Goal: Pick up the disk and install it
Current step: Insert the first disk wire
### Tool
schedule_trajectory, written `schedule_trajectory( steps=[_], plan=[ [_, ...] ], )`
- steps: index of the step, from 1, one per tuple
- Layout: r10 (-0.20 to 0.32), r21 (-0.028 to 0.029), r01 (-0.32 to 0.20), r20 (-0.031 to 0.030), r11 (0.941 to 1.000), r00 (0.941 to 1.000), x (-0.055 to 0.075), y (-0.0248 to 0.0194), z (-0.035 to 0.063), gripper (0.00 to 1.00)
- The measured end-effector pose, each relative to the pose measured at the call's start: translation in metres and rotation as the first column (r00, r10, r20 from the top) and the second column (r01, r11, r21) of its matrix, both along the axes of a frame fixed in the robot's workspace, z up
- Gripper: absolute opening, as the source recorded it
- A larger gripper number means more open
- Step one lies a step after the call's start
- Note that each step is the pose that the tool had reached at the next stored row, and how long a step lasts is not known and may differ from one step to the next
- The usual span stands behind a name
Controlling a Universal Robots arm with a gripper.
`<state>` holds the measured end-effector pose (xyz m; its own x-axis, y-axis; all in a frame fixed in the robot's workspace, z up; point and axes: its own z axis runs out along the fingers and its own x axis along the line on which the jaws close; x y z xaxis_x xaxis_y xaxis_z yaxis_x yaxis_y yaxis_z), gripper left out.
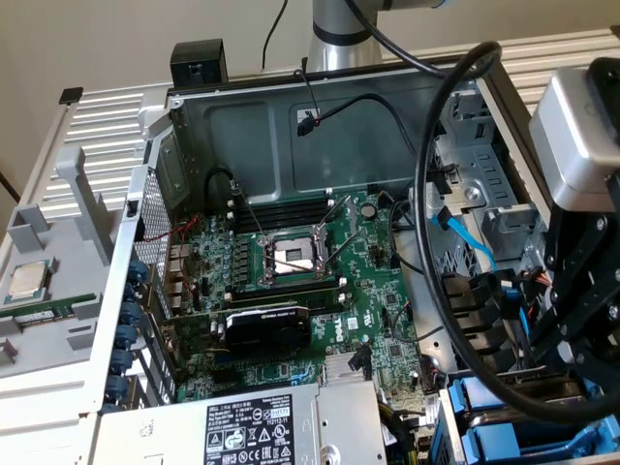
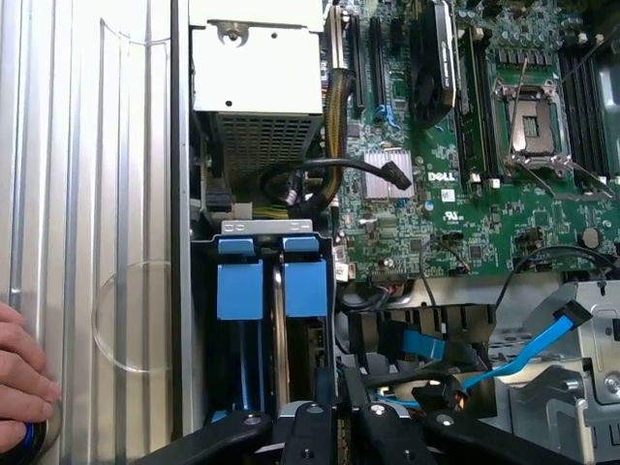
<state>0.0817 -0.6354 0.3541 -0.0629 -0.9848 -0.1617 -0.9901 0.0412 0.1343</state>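
Two blue plastic carriers stand on edge side by side in the drive bay at the case's corner. The disk (image 2: pixel 305 288) is the one nearer my gripper; its silver edge shows between the blue tabs, and its label is hidden. The second carrier (image 2: pixel 240 289) sits beside it. In the exterior view the blue carriers (image 1: pixel 481 402) lie low on the exterior view's right. My gripper (image 2: pixel 339 412) (image 1: pixel 547 383) hangs right over the bay beside the disk, with its fingers close together and nothing visibly between them.
The open case holds the motherboard (image 1: pixel 373 281), an empty processor socket (image 1: pixel 291 257), the black graphics card (image 1: pixel 266 325) and the power supply (image 1: pixel 252 431). Blue and black cables (image 2: pixel 523 354) crowd the space beside the bay. A hand (image 2: pixel 21 373) rests on the table outside the case. A processor chip (image 1: pixel 27 281) lies on a grey tray.
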Motion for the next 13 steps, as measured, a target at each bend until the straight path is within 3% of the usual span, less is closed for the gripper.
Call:
schedule_trajectory(
  steps=[8,13],
  plan=[
    [-0.001,0.0024,0.001,-0.0001,1.0,1.0,0.0001,-0.0051,-0.0018,0.16],
    [-0.001,0.003,0.001,-0.0001,1.0,1.0,0.0,-0.0052,-0.002,0.16]
  ],
)
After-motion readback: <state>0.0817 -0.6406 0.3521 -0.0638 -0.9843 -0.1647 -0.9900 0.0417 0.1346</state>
